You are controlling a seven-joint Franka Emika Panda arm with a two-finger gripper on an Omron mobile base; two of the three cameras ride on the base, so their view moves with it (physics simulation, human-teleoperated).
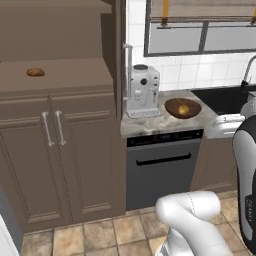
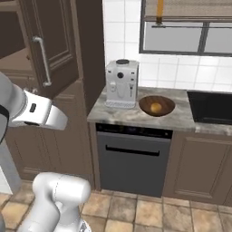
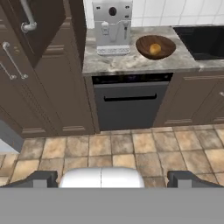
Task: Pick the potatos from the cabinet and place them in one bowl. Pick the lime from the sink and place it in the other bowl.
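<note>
With one potato already lying in the wooden bowl on the counter, my gripper hangs empty, jaws wide apart, so the next move is reaching the second potato on the open cabinet shelf.

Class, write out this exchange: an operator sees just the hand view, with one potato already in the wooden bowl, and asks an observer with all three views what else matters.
Operator: Is anything left to fetch on the left?
Observer: Yes, one potato lies on the open shelf of the cabinet.
Operator: And further right, beyond my picture?
Observer: A curved tap rises at the back of the sink.
</note>
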